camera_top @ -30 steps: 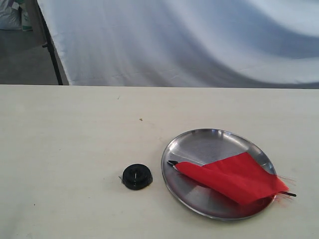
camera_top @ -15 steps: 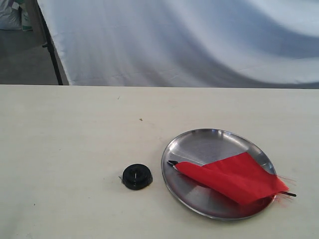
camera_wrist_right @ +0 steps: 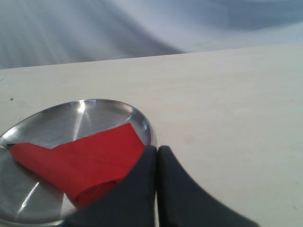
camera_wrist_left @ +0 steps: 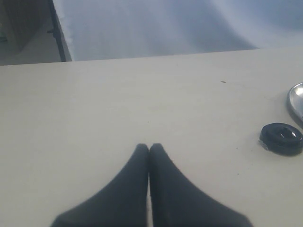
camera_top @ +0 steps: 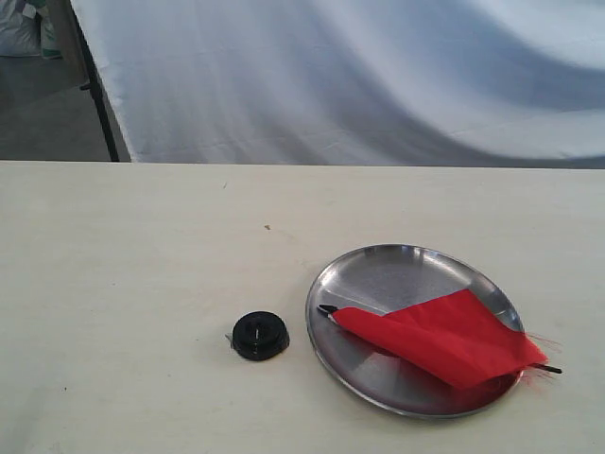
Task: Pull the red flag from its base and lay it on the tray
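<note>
Now your small red cloth flag (camera_top: 444,336) is lying across the round steel tray (camera_top: 397,270), tip pointing left toward the round black plastic base (camera_top: 260,335) on the desk (camera_top: 142,265); left hand (camera_wrist_left: 149,147) and right hand (camera_wrist_right: 157,150) are sitting closed, empty.

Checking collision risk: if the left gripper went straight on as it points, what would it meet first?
Nothing, as far as the picture shows: ahead of the left gripper lies only table up to its far edge. The base sits well off that line.
</note>
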